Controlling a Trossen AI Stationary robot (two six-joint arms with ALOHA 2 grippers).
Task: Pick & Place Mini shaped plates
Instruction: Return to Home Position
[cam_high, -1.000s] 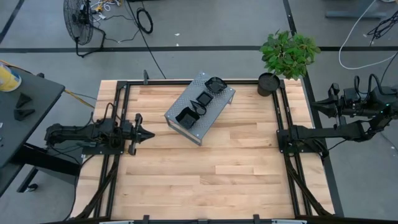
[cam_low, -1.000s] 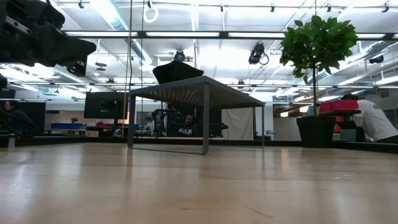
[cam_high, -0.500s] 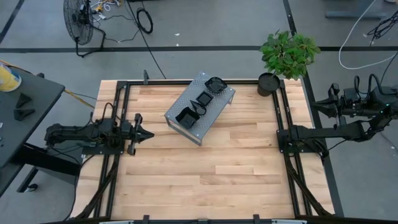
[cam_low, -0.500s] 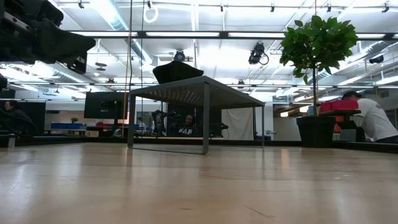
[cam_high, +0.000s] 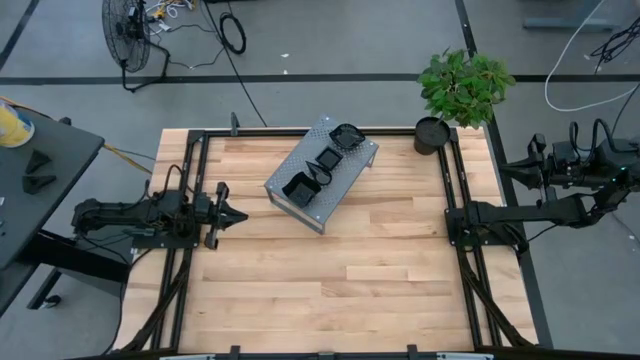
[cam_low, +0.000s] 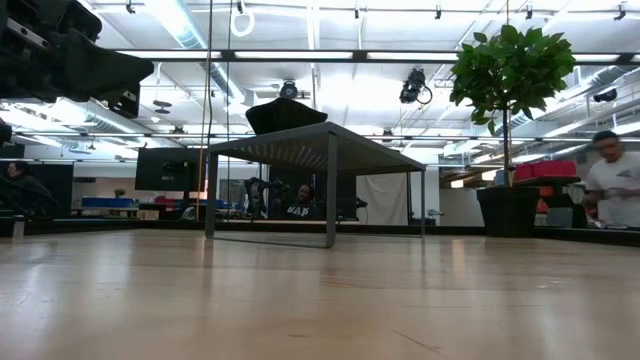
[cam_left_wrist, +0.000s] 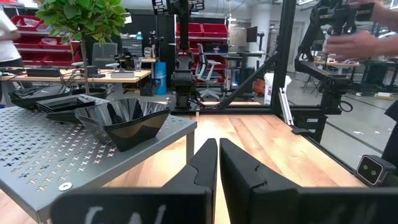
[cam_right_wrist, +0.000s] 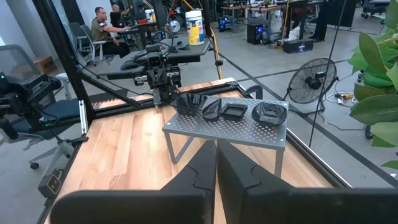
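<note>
**Black gloss, grey metal, pale wood**

The mini shaped plates (cam_high: 322, 165) are glossy black. One faceted dish (cam_left_wrist: 123, 121) shows ribbed folds that catch pale highlights. The shelf (cam_high: 338, 183) is matt grey metal, patterned all over with rows of small cross-shaped holes. The surface (cam_high: 350, 270) is light wood, its planks mixing honey and cream tones, and it is edged by a black frame (cam_high: 300, 133). The plant (cam_high: 465, 85) is bright green, in a black pot (cam_high: 431, 133). The floor (cam_high: 330, 40) is grey.

The left arm (cam_high: 120, 215) and right arm (cam_high: 545, 208) are matte black and jointed, with looped black cables (cam_high: 598, 130) and angular dark fingers (cam_left_wrist: 202, 165).
</note>
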